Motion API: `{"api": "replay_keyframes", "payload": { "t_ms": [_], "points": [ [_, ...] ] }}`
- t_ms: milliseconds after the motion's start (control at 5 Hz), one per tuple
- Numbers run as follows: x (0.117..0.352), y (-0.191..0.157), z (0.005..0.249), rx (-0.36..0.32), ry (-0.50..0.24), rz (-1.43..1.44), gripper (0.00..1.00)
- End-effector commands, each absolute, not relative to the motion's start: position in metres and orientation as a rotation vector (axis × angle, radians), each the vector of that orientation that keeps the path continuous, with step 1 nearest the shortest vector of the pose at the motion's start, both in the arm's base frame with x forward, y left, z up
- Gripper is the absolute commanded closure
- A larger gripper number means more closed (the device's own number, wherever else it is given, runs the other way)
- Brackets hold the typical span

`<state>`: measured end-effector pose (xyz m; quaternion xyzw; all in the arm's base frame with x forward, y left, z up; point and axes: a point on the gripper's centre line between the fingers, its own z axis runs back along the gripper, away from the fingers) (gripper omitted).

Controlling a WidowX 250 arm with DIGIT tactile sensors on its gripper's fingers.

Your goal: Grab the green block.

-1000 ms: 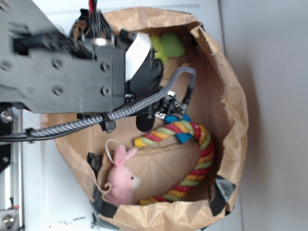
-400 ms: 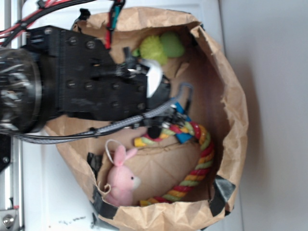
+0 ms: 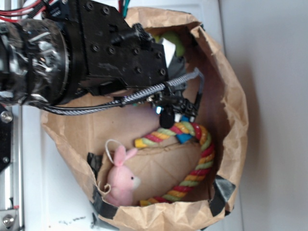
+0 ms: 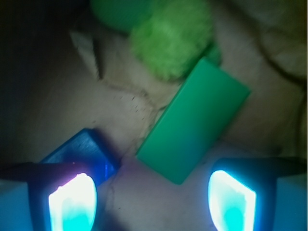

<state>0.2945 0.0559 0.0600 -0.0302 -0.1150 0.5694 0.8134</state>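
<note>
Reaching down into a brown paper bag (image 3: 226,96), the black arm (image 3: 96,53) fills the upper left of the exterior view, its braided cable (image 3: 144,95) trailing across the bag's mouth. The gripper (image 4: 151,197) has its jaws spread wide and grasping nothing; in the wrist view the two fingertips (image 4: 72,202) glow cyan at the lower corners, with bare bag floor between them.

The green block (image 4: 193,120) lies flat on the bag floor, tilted diagonally, just above the gap between the jaws and nearer the right one. Its upper end touches or slightly overlaps the fuzzy lime-green plush toy (image 4: 171,38), which sits at the top of the wrist view. The blue block (image 4: 84,151) lies to the left, its lower edge hidden behind the left fingertip; a strip of floor separates it from the green block.

In the exterior view the green block is hidden by the arm. A striped rope toy (image 3: 199,154) curves along the right side of the bag, and a pink plush bunny (image 3: 121,178) rests near the lower rim. The bag stands on a white surface (image 3: 48,192).
</note>
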Motion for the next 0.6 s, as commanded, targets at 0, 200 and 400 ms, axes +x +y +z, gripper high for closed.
{"api": "replay_keyframes", "payload": {
  "t_ms": [0,200,400],
  "points": [
    [0.298,0.073,0.072,-0.050,-0.271,1.354,0.00],
    [0.290,0.077,0.075,-0.036,-0.294,1.432,0.00],
    [0.282,0.081,0.076,-0.042,-0.287,1.482,0.00]
  ]
}}
